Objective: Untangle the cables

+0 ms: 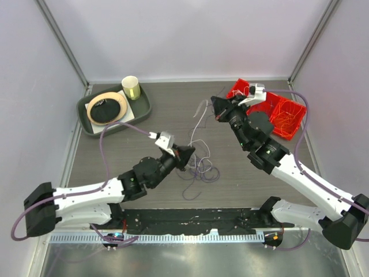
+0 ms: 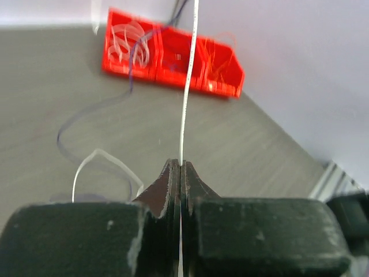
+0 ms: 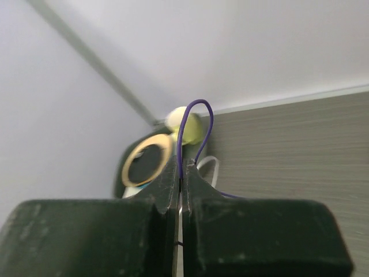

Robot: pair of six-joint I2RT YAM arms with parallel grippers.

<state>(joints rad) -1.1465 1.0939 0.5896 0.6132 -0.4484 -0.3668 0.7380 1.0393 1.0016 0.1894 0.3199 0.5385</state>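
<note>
Far left of the counter (image 1: 173, 109): green tray (image 1: 84, 122) and cup (image 1: 131, 88), well apart from the work and not involved. Left end effector (image 2: 180, 164): jaws pressed together, pinching 1 white cable (image 2: 187, 98) right at the tips; in the wrist view the strand rises straight and taut from the pinch, away from the arm. Centre: the rest of the cables (image 1: 202, 168) lie in loose purple and white loops on the counter, just beside the left tips on their right and near side, so the left arm is clearly the nearer of the 2 to the knot. A few pale strands climb from that bundle toward the upper right. Right end effector (image 3: 180, 167): jaws also clamped, gripping a purple cable (image 3: 196, 109) that arches in a small loop above the tips; it hangs raised, well apart from the heap. Far right: red bin (image 1: 277, 112) behind the right arm, with fine orange and white wire in its compartments. Key relation: the 2 pinch points sit on 1 diagonal, lower left to upper right, with the tangle at the lower-left end. Judgement: separation should run along that diagonal, each arm drawing away from the other; risk is the loops cinching tighter near the left tips.
</note>
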